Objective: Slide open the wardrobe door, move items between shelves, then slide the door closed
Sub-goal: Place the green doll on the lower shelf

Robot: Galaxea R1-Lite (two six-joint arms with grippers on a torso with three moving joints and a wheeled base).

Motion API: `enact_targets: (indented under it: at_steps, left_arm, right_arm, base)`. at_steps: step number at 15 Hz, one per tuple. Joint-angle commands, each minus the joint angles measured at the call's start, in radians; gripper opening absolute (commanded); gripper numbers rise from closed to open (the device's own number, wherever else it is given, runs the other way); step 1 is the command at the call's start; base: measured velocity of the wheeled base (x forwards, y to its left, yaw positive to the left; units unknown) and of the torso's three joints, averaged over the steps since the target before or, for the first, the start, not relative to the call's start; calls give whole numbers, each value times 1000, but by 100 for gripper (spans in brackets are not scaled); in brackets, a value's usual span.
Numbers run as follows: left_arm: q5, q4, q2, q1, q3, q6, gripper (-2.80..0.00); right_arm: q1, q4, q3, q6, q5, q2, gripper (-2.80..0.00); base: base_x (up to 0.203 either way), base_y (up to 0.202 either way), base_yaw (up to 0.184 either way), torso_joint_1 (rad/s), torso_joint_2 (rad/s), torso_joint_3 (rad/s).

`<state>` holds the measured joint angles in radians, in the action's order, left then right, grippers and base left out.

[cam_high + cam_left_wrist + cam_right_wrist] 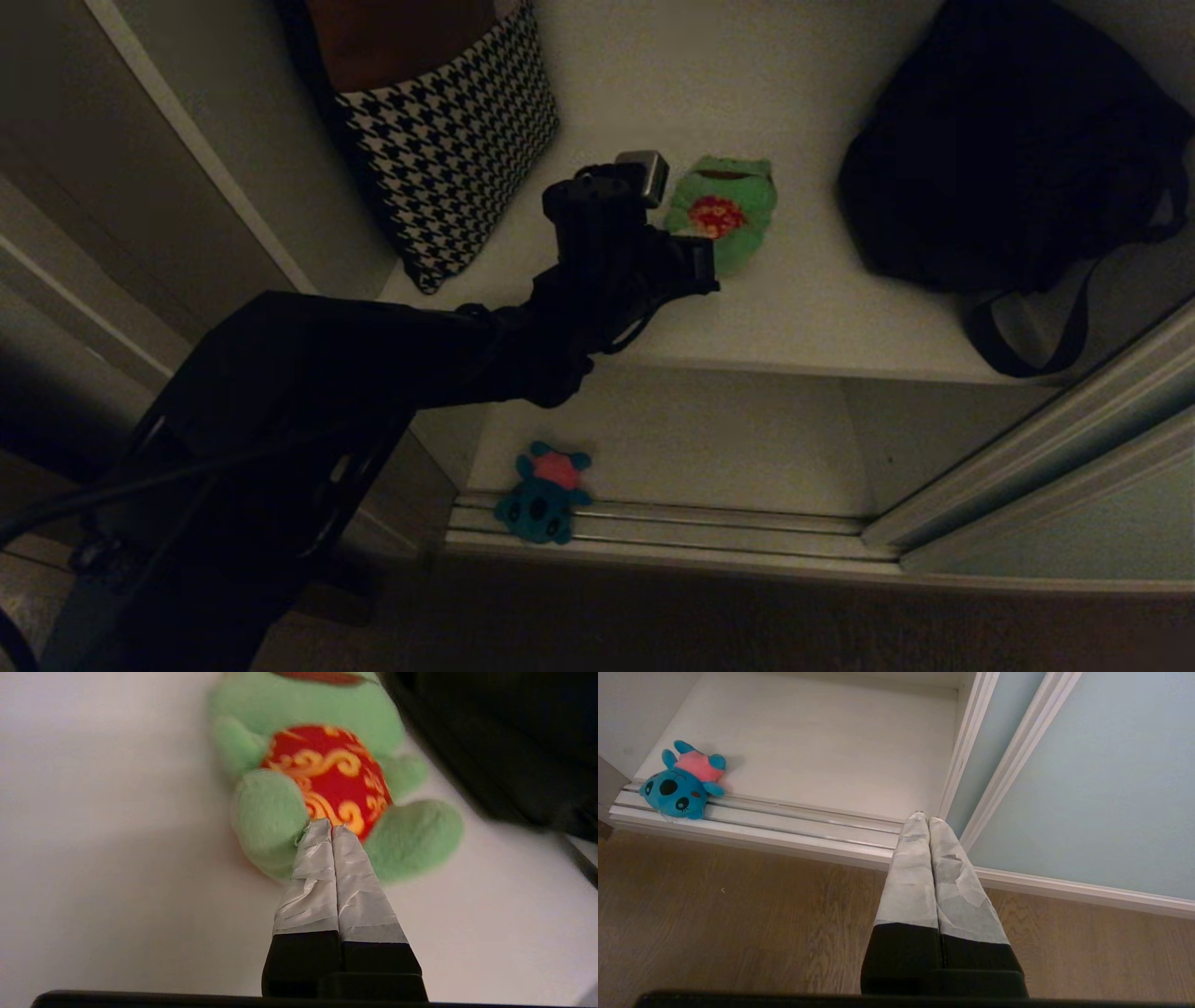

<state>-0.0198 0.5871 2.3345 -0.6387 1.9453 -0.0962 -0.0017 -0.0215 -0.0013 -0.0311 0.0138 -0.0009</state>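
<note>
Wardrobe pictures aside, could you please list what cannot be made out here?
- Left tool: the head view hides its tip behind the arm; the left wrist view cannot settle whether it touches the green frog toy.
- Black bag: too dark for detail, cut by the edge.
- Houndstooth bag: top cut off.
- Right tool: absent from the head view.

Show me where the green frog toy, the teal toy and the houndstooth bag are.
green frog toy (724, 213), head view, its red belly patch.
teal toy (675, 794), right wrist view, its face.
houndstooth bag (448, 140), head view, its patterned side.
</note>
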Motion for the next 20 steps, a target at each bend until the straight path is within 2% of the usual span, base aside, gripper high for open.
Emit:
enact_targets:
  at_steps: [1, 3, 12, 13, 20]
  left_arm:
    - [-5, -3, -15, -1, -2, 6, -280]
    - [-5, 0, -14, -2, -2, 22, -280]
    - [-19, -33, -52, -4, -3, 23, -280]
    - [-24, -37, -63, -3, -3, 22, 0]
    - [-8, -12, -55, -4, -2, 15, 0]
  right_arm:
    - [0, 0, 1, -1, 0, -1, -280]
    - [0, 0, 0, -1, 1, -1, -280]
    - [0, 0, 1, -1, 0, -1, -280]
    - [0, 0, 0, 0, 0, -1, -280]
    - [0, -2, 0, -1, 0, -1, -280]
  base:
    - [0, 0, 0, 0, 0, 0]
    - [0, 0, 0, 0, 0, 0]
    - [0, 0, 0, 0, 0, 0]
    - [0, 0, 0, 0, 0, 0]
    - [0, 0, 0, 0, 0, 0]
